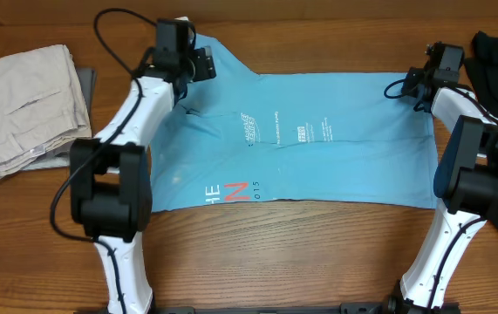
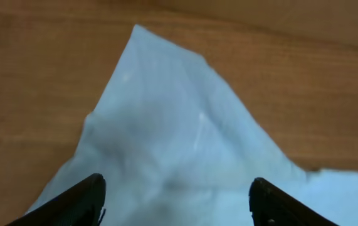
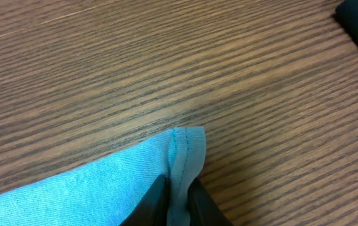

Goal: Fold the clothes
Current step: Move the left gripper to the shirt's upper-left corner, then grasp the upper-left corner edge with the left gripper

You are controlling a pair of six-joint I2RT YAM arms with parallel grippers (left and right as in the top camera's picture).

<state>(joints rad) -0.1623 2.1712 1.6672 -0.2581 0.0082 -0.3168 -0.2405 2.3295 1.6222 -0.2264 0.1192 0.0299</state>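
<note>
T-shirt (image 1: 336, 157) flat; right gripper (image 3: 177, 188) pinches hem (left gripper (image 2: 177, 188) spread, seemingly over sleeve).

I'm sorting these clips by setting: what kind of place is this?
Likely a robotics lab bench: left arm and right arm at a wooden table, blue T-shirt laid flat, other cloths aside.

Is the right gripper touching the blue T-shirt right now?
Touching. The right wrist view shows the right gripper with its fingers closed on the hemmed corner of the T-shirt.
</note>
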